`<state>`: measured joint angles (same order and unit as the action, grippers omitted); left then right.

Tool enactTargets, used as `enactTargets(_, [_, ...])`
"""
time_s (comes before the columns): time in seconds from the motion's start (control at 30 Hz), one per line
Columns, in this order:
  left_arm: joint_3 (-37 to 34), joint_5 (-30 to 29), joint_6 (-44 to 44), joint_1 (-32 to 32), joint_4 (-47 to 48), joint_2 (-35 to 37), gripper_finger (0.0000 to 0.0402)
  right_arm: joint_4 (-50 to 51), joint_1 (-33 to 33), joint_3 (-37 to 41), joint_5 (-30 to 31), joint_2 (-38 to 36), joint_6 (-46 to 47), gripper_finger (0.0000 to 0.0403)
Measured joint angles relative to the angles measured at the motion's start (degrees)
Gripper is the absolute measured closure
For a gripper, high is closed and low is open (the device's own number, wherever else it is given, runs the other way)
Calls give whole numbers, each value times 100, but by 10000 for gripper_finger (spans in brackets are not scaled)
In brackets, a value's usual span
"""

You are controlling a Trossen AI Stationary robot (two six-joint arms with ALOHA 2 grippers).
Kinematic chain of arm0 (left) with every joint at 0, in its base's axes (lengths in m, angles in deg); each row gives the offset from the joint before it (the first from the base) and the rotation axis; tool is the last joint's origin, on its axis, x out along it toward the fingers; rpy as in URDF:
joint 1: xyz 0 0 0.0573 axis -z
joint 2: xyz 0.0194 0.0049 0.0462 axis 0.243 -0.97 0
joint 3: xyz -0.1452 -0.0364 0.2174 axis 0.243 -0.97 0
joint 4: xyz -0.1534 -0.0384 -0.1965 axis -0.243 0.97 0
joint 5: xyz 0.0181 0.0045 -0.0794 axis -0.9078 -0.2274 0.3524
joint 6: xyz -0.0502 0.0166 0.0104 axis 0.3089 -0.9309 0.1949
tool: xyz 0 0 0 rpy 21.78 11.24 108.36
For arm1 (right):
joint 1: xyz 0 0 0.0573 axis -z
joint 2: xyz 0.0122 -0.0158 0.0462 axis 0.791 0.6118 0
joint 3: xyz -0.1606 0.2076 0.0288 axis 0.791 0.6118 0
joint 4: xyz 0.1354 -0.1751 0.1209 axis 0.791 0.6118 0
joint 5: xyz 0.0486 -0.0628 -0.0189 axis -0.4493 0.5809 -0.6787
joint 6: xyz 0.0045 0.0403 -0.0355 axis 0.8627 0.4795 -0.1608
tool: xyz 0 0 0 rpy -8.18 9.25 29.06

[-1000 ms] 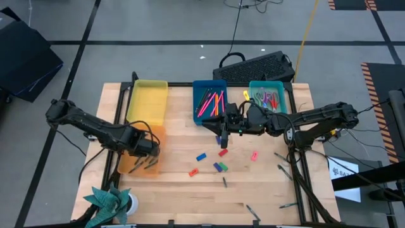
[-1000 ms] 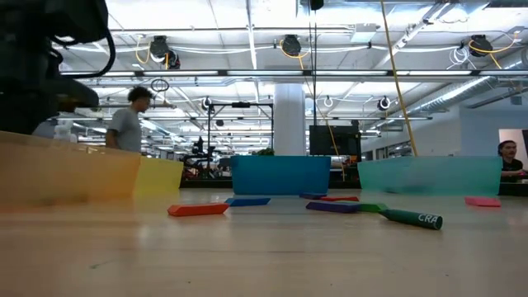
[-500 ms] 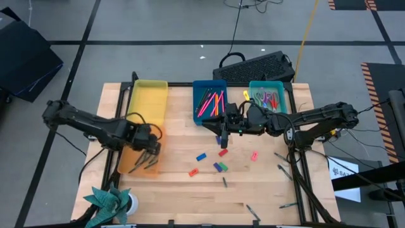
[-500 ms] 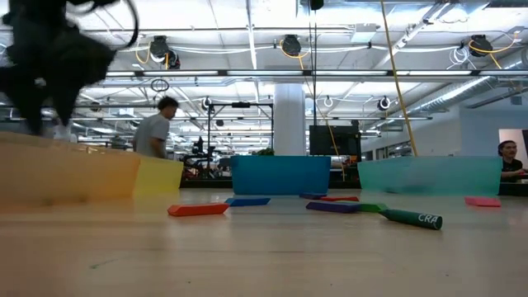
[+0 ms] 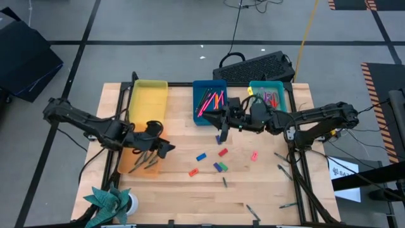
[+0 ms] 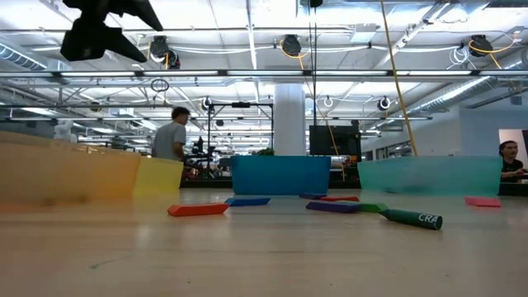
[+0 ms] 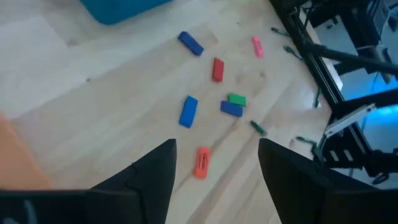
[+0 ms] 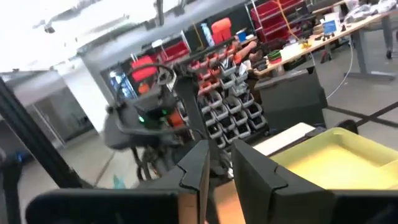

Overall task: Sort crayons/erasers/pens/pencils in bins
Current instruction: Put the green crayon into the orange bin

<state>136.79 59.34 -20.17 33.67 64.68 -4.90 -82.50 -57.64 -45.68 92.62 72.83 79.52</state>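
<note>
Several erasers lie flat on the wooden table: blue [image 7: 188,111], red [image 7: 217,70], green [image 7: 236,98], orange-red [image 7: 201,163], pink [image 7: 257,45] and another blue one [image 5: 219,137]. My left gripper [image 5: 163,147] hangs open, high above the table beside the orange bin [image 5: 138,158], with the erasers ahead of its fingers [image 7: 155,171]. My right gripper [image 5: 219,123] hovers by the blue bin [image 5: 209,101], pointing toward the table's left. Its fingers [image 8: 249,168] stand close together, and I see nothing between them. The yellow bin [image 5: 147,98] and teal bin [image 5: 267,95] stand along the far edge.
Dark pens lie in the orange bin, bright sticks in the blue bin, scissors in the teal bin. A dark green crayon [image 6: 410,218] and loose dark pens [image 5: 283,170] lie on the table's right and near part. A black case is behind the bins. A teal-leaved potted plant [image 5: 111,201] stands near left.
My left gripper has risen out of the orange bin and moved toward the table's right, toward the erasers, and has opened. The erasers have not moved.
</note>
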Motion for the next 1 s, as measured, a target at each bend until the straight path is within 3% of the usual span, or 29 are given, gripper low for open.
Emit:
enactTargets(0.27, [0,-283,-759,137,453,370,172,47,-148,-1,-867,0,-953,339])
enactTargets(0.33, [0,-283,-1135,139,538,519,172,321,-388,-55,-492,84,-1036,339])
enactTargets(0.47, [0,-241,-1817,138,740,864,172,1946,-934,-765,719,687,-1057,339])
enactTargets(0.57, [0,-110,-2262,138,904,1063,172,2939,-1277,-1480,896,1316,-983,339])
enactTargets(0.63, [0,-89,-2526,139,955,1171,172,3535,-1459,-1913,747,1709,-707,339])
enactTargets(0.8, [0,-86,-2945,139,1008,1247,172,3925,-1827,-2139,-567,2397,-604,339])
enactTargets(1.0, [0,-84,-3076,137,1010,1241,172,5078,-2207,-2143,-611,2825,525,339])
